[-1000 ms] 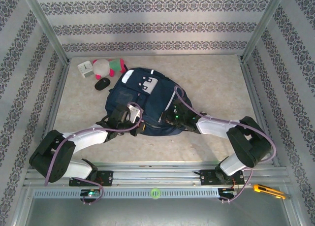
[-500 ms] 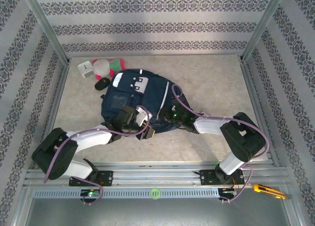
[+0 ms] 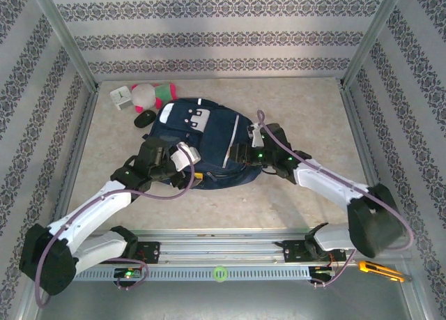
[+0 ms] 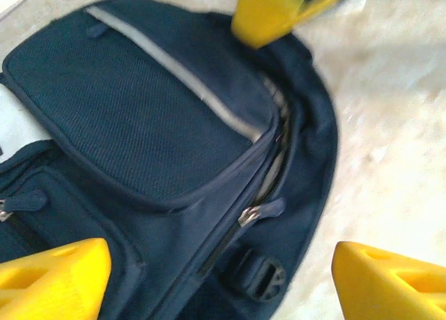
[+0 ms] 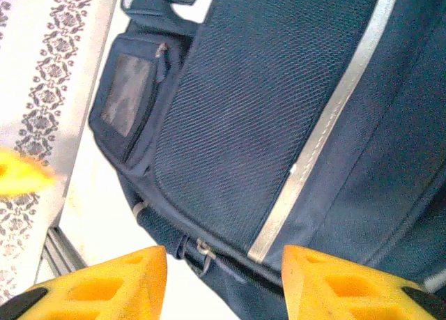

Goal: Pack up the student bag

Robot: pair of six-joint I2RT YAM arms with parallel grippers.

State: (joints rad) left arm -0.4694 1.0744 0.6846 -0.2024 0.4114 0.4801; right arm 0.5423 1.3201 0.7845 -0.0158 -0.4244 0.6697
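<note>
Here, student bag flat on table, left jaws wide apart and right jaws part open above it, empty.

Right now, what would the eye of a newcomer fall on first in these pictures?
The large navy blue fabric backpack lies flat in the middle of the beige table. The left gripper and the right gripper, both yellow, are open over its dark fabric. A pink and white plush toy sits at the far left corner.
</note>
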